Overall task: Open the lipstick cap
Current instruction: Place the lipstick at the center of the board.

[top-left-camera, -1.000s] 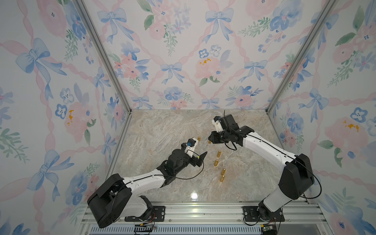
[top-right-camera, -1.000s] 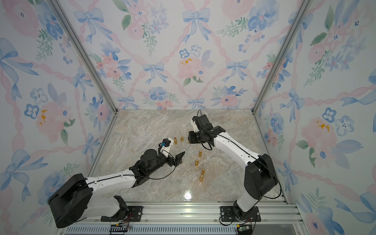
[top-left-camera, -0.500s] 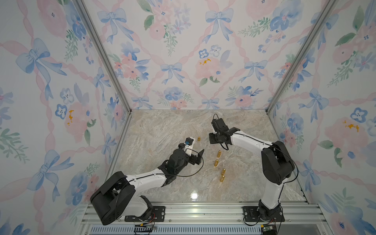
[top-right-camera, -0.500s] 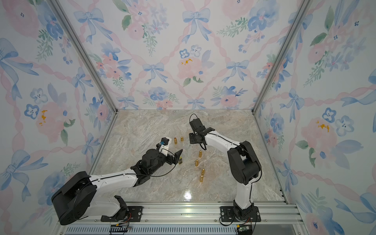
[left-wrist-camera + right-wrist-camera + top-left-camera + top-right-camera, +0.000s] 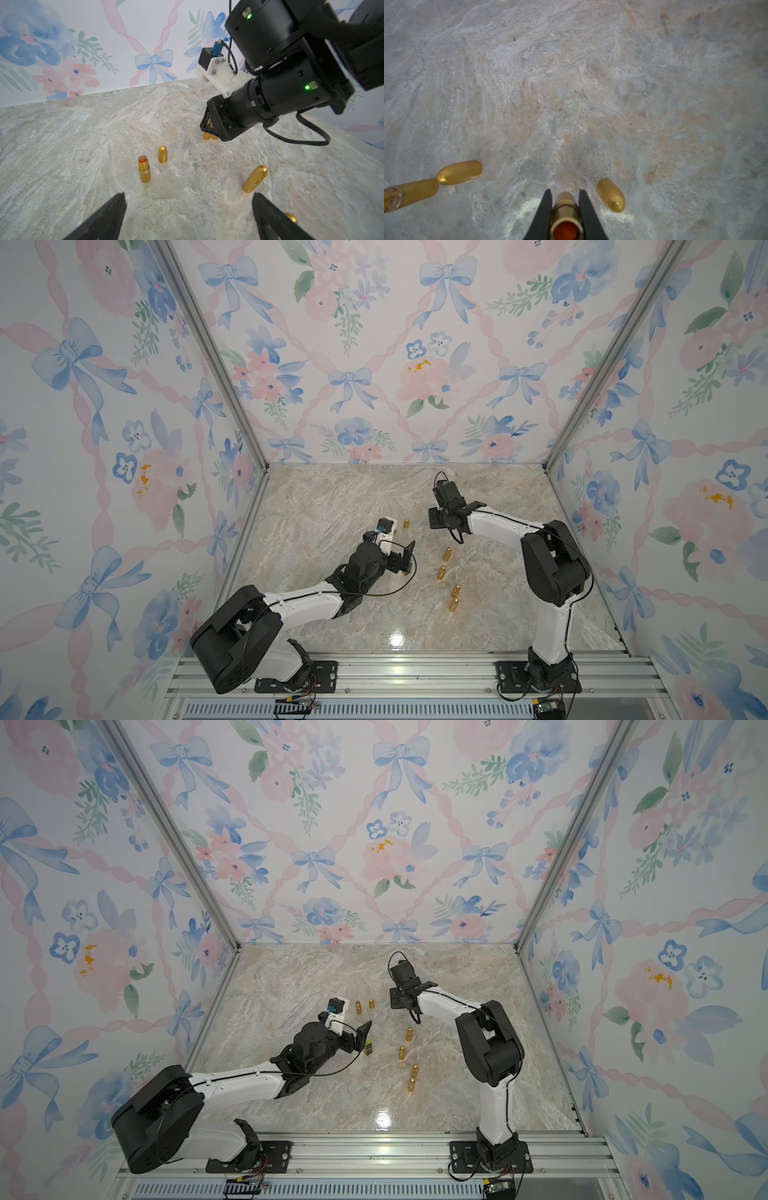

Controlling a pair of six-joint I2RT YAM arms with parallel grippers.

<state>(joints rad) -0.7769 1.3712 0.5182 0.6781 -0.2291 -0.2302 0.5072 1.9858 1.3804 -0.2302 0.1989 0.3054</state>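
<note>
right gripper [image 5: 564, 192] clamps uncapped lipstick [image 5: 565, 216].

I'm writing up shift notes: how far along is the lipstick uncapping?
Done: one open lipstick stands with its cap beside it. In hand: the right claw is shut on an uncapped lipstick, with a second cap nearby. The left claw is open. Left: at least one capped lipstick, unopened.

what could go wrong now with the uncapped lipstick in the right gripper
The right gripper is shut on the uncapped lipstick; a loose cap sits right beside it and could get knocked on release. A gold piece sits right by one finger of the open left gripper and could be bumped.
</note>
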